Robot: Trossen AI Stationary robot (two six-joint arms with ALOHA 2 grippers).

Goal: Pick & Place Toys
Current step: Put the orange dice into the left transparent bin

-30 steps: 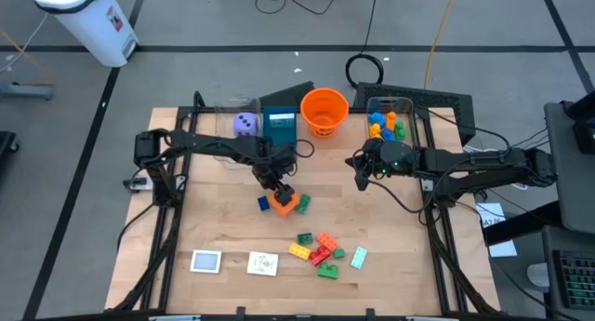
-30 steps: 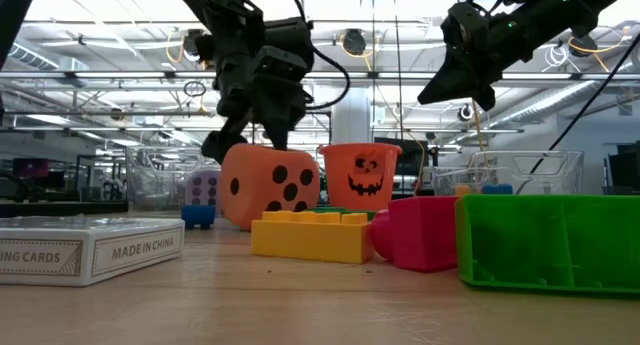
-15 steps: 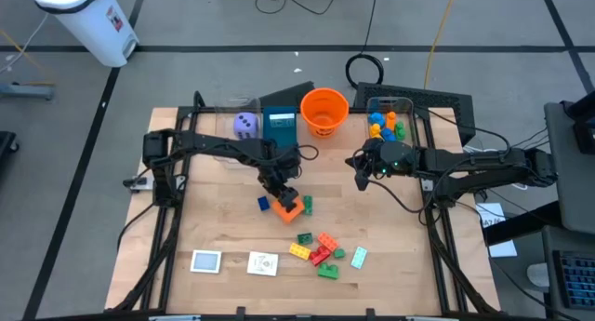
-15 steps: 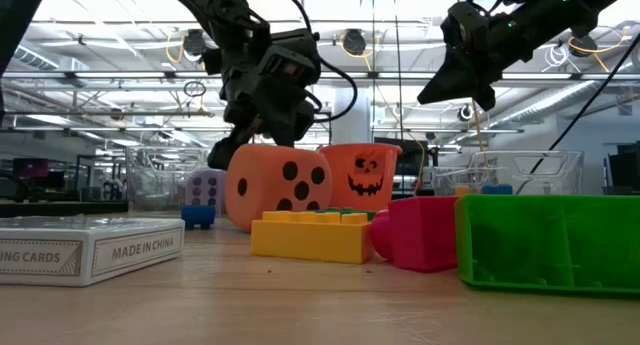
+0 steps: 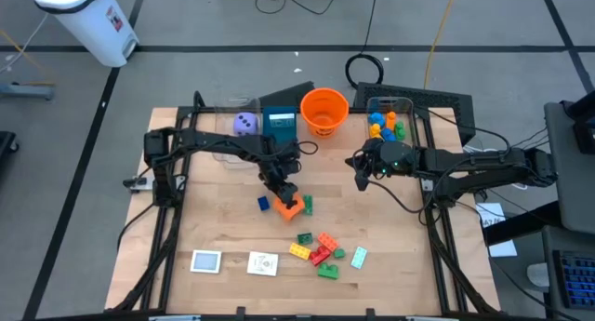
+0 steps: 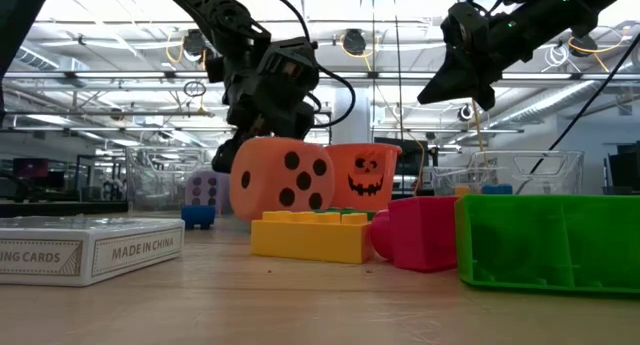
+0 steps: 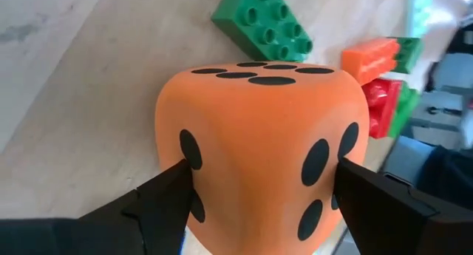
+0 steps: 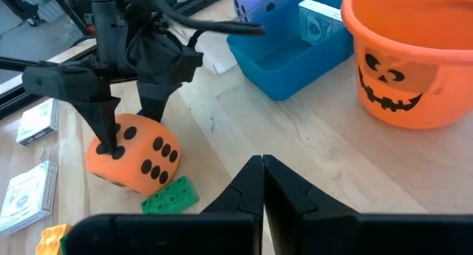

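The left gripper (image 6: 262, 135), fingers clamped on the orange die (image 6: 280, 179), has closed on it since half a second ago; it is just in front of the orange bucket (image 5: 323, 112). The right gripper (image 5: 359, 169), fingers closed on nothing, hovers beside the bucket. The pick looks secured; carrying comes next.

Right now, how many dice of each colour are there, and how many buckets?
Orange die: 1, gripped by the left claw
Purple die: 1
Orange bucket: 1
Total: 3
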